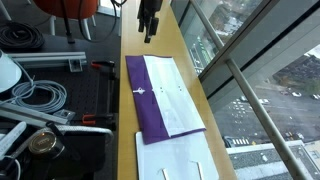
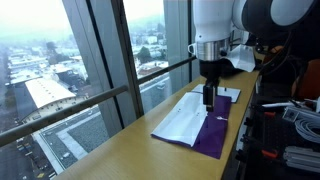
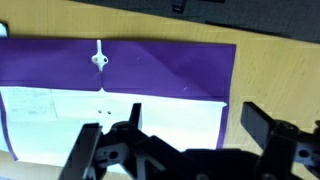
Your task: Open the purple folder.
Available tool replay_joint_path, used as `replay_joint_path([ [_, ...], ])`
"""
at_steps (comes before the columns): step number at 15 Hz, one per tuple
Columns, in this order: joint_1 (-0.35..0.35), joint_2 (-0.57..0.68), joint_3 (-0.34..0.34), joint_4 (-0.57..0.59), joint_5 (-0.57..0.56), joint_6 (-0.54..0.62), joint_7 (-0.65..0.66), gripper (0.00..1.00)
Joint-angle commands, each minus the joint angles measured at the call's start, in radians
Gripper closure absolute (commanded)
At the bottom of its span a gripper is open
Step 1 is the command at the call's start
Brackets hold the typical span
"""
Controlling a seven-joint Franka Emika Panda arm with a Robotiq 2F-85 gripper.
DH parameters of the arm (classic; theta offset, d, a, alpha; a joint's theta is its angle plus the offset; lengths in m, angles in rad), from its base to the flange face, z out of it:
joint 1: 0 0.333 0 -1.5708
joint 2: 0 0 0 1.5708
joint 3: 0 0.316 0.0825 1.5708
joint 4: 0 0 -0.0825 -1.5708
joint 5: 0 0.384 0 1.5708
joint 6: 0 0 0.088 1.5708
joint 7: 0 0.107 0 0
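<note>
The purple folder (image 1: 140, 100) lies flat on the wooden table (image 1: 150, 55). One long half shows purple and the other shows white paper sheets (image 1: 175, 95). It appears in both exterior views (image 2: 218, 135). In the wrist view the purple part (image 3: 150, 62) is at the top, with a small white fastener near it and white paper (image 3: 60, 110) below. My gripper (image 1: 148, 28) hangs above the folder's far end, apart from it (image 2: 208, 98). Its fingers are spread and empty (image 3: 194, 113).
A plain white flat sheet (image 1: 175, 160) lies on the table just past the folder's near end. Cables and tools (image 1: 40, 95) crowd the black surface beside the table. A window with a metal rail (image 1: 225, 70) runs along the table's other side.
</note>
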Motion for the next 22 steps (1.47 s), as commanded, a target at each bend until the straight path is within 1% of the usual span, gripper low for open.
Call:
replay_joint_path([
  [1, -0.046, -0.062, -0.03, -0.033, 0.116, 0.064, -0.152, 0.0],
  [5, -0.119, -0.083, -0.086, -0.027, 0.21, 0.08, -0.348, 0.0],
  [7, -0.158, -0.086, -0.119, -0.017, 0.254, 0.067, -0.455, 0.0],
  [11, -0.228, -0.11, -0.181, -0.001, 0.344, 0.02, -0.651, 0.0],
  [13, -0.256, -0.133, -0.21, -0.005, 0.369, -0.005, -0.736, 0.0],
  [15, -0.282, -0.16, -0.242, -0.003, 0.391, -0.054, -0.812, 0.0],
  [16, -0.293, -0.173, -0.258, -0.003, 0.382, -0.081, -0.833, 0.0],
  [17, -0.273, -0.127, -0.242, 0.003, 0.355, -0.028, -0.77, 0.0],
  [19, -0.288, -0.15, -0.263, 0.003, 0.357, -0.059, -0.807, 0.0],
  [22, -0.287, -0.157, -0.265, 0.002, 0.357, -0.067, -0.812, 0.0],
])
